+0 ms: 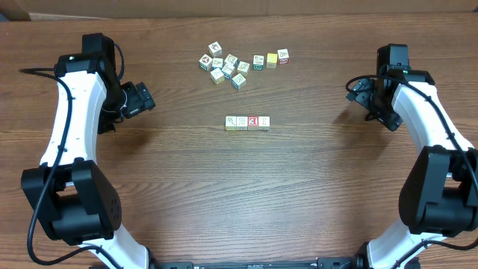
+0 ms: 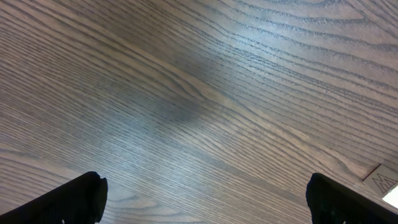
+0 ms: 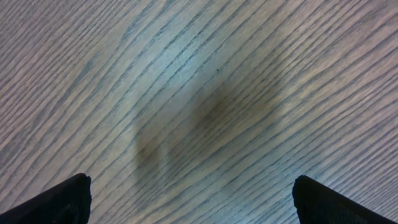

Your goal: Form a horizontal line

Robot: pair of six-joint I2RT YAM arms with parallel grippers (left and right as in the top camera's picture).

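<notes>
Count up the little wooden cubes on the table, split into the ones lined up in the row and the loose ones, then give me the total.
Cubes in the straight row: 4
Cubes in the loose cluster farther back: 11, as best the overhead view shows
Total: 15

Looking down on desk [image 2: 199, 93]: brown wood grain running diagonally, soft glare across the middle. The left claw [image 2: 205, 208] stands wide apart, one black fingertip [image 2: 78, 200] in each lower corner. At lower right edge, a pale patch [image 2: 387, 186] with a faint printed mark; identity unclear.
</notes>
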